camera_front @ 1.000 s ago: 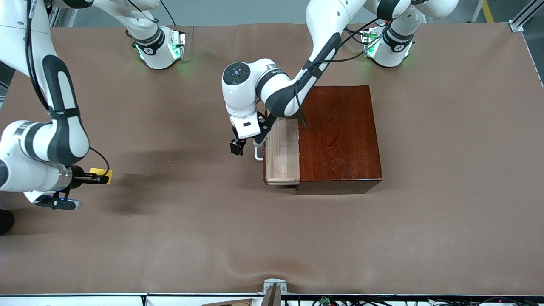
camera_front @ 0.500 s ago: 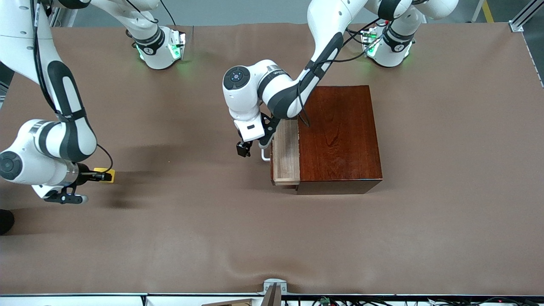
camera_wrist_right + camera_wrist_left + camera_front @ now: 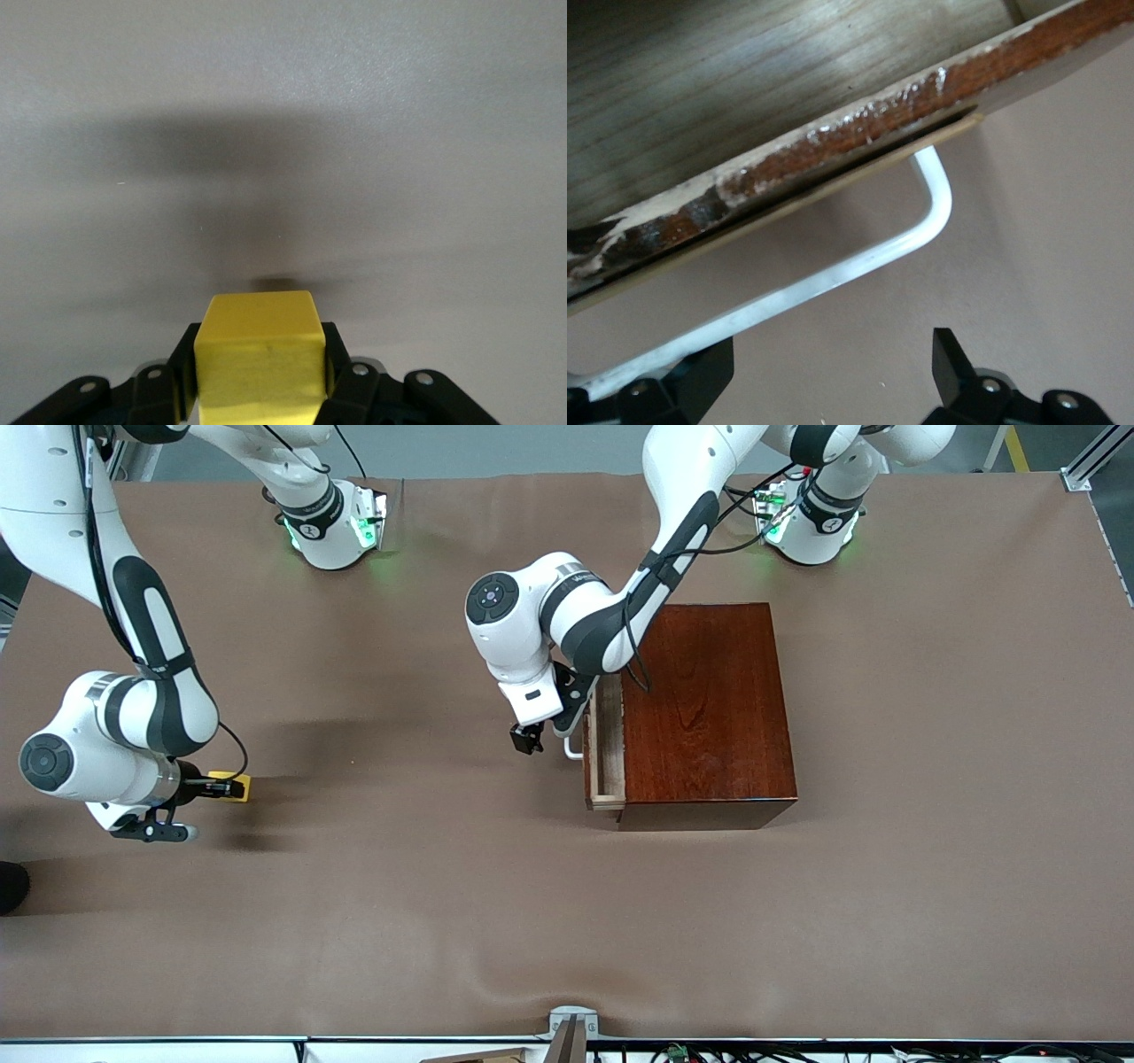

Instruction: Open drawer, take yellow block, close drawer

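Left pincer (image 3: 542, 737): fingers apart around white loop handle (image 3: 572, 748), pale-wood drawer (image 3: 606, 746) nearly shut | right pincer (image 3: 215, 786): clamps small yellow cube (image 3: 236, 786) over desk (image 3: 425, 886), right arm's end | risk: handle slips, drawer stays ajar.

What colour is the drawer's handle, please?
White. The handle is a plain white loop, clearest in the left wrist view.
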Available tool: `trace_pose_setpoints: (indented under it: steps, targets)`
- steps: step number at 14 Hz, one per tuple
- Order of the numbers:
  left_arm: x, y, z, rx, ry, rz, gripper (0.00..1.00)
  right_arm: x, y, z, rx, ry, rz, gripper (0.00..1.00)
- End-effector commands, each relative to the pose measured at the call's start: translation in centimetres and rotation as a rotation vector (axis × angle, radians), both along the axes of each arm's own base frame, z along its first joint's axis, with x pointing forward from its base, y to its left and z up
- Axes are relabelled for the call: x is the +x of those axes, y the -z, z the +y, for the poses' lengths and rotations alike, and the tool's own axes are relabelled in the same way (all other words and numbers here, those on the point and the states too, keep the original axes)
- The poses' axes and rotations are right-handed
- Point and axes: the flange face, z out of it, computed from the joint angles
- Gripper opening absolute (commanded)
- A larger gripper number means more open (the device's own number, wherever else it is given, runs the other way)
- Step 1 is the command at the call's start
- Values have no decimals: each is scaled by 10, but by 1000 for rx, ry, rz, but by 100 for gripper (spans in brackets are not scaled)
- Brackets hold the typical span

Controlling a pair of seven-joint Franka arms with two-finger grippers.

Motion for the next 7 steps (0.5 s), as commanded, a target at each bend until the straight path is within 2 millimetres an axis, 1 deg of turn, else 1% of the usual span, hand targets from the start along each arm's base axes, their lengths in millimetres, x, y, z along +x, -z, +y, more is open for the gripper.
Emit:
trace_pose_setpoints:
  steps: [1, 2, 3, 4, 5, 6, 7]
  targets:
    - [7, 7, 19, 87, -28, 2, 100, -8, 8, -2, -2, -16, -15, 0]
    - [9, 7, 22, 93, -33, 2, 100, -9, 11, -2, -1, -14, -9, 1]
    - [8, 8, 23, 102, -34, 8, 100, -9, 13, -3, 0, -11, -8, 8]
    - [10, 8, 26, 113, -40, 13, 100, -9, 13, -3, 0, -11, -8, 24]
    - [14, 8, 31, 127, -50, 13, 100, -9, 12, -3, 0, -10, -8, 49]
    - [14, 9, 32, 130, -52, 14, 100, -8, 11, -2, -2, -2, -9, 79]
    - [15, 7, 33, 132, -54, 14, 100, -7, 11, -2, -3, -5, -8, 87]
